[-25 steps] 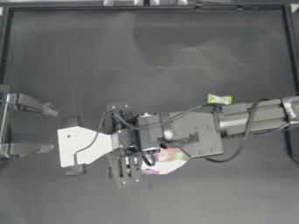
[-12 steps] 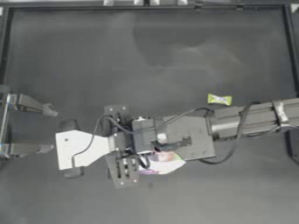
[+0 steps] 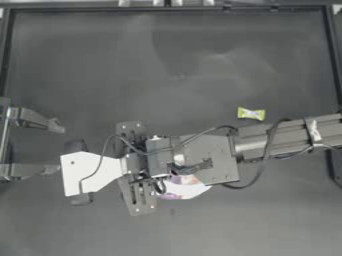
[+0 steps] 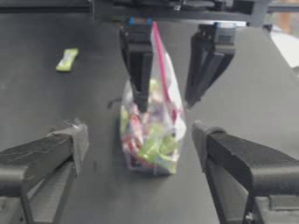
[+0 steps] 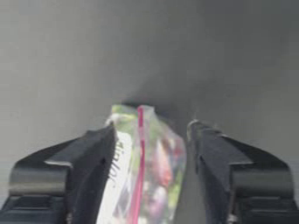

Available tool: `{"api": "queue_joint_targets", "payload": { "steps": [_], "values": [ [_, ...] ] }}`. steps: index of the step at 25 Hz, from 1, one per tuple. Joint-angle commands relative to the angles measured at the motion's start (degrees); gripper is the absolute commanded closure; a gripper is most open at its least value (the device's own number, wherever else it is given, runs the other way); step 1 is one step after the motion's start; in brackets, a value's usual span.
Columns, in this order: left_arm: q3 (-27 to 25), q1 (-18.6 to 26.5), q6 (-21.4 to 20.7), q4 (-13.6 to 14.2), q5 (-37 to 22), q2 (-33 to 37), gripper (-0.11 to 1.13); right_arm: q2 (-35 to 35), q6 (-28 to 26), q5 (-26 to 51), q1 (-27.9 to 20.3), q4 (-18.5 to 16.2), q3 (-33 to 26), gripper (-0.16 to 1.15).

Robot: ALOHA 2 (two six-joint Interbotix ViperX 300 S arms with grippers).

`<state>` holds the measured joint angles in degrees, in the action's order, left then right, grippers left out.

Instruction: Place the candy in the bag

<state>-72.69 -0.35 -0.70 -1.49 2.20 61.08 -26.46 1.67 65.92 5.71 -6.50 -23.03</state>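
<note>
Our right gripper's (image 5: pixel 149 144) fingers (image 5: pixel 96 148) are straddling the crinkly clear bag (image 5: pixel 146 175), spread apart; left gripper (image 4: pixel 140 144) is idling open nearby.

Bag (image 4: pixel 153 131): clear plastic, pink seal strip, red, yellow and green sweets showing through.
Candy (image 3: pixel 250 113): yellow-green wrapper.
Table (image 3: pixel 167 60): dark grey, plain.
Right gripper (image 5: pixel 151 135): black fingers.
Left gripper (image 4: pixel 137 140): black fingers.

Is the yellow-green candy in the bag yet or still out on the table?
Out: the candy lies on the bare table, apart from the bag.
</note>
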Motion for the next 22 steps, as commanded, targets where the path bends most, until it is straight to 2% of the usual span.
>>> {"api": "queue_joint_targets", "payload": {
  "steps": [1,17,22],
  "values": [
    [0.6,0.1,0.1,-0.3,0.4,-0.3,0.01,1.1,0.1,0.0,0.3,0.1,-1.6,0.15],
    [0.7,0.1,0.1,-0.5,0.4,-0.2,0.01,0.6,0.1,0.0,0.9,0.2,-1.6,0.17],
    [0.6,0.1,0.1,-0.5,0.4,-0.3,0.01,0.5,0.1,0.1,1.0,0.3,-1.7,0.25]
  ]
}}
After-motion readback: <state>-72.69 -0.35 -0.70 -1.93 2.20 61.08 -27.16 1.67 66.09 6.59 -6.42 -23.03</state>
